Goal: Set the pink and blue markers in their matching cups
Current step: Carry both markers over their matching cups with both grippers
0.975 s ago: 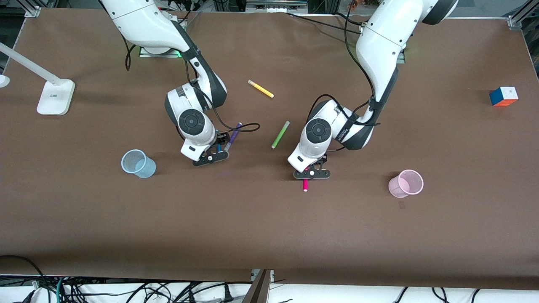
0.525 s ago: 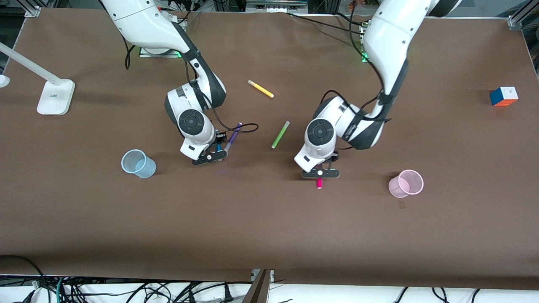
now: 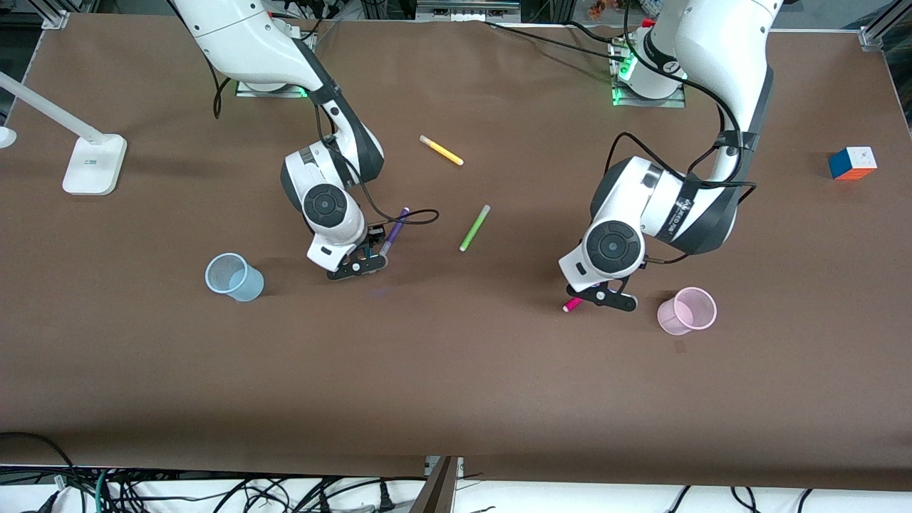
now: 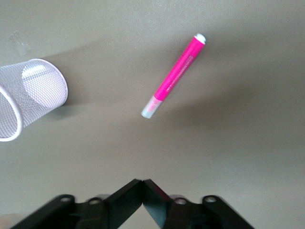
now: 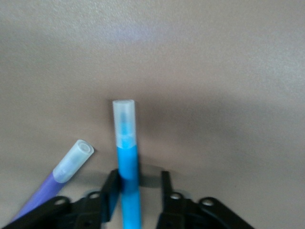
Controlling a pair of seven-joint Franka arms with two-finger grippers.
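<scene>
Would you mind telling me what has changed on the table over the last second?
The left gripper swept toward the left arm's end of the table and is now beside the pink cup. The pink marker travelled with it, but the fingers are now shut with the marker apart from them. The right gripper stayed at the blue marker, fingers open around it. The cups and other pens stayed put.
</scene>
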